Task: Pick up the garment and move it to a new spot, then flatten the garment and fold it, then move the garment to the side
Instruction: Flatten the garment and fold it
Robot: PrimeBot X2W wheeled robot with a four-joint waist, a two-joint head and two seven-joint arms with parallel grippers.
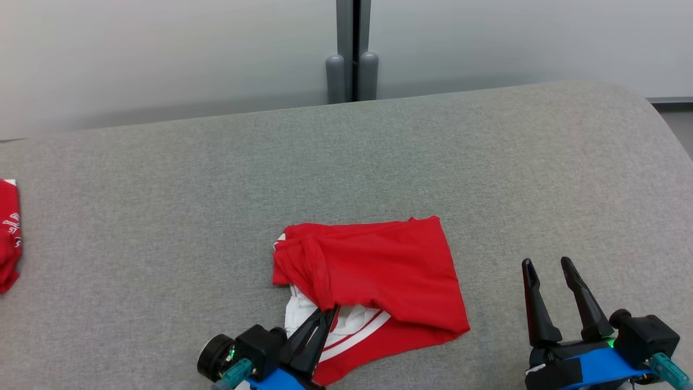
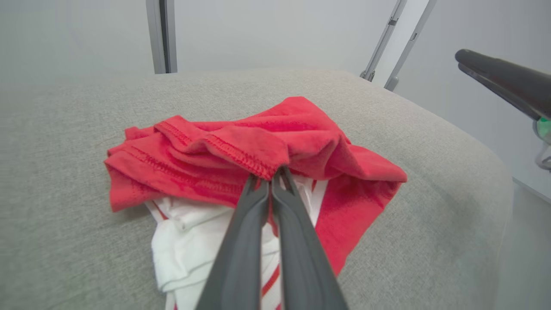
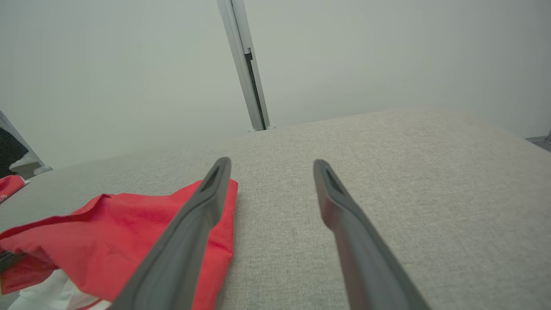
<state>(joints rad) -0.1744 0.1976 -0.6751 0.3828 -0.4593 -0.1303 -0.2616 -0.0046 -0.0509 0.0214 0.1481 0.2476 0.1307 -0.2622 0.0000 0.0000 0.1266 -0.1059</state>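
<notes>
A second red cloth [image 1: 8, 235] lies at the worktop's [image 1: 162, 179] left edge. Near the middle of the front edge, the left gripper [image 1: 329, 311] is pinched tight on a hem of the partly folded red-and-white garment [image 1: 379, 265]. The folding looks well along, with the last fold and the move to the side left, and the right gripper [image 1: 547, 262] hangs spread wide and empty.

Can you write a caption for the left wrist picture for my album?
The left tool pinches the hem of a partly folded red and white garment on the grey cushion.

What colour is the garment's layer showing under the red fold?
The underlayer is white with red stripes; left wrist view shows it best.
</notes>
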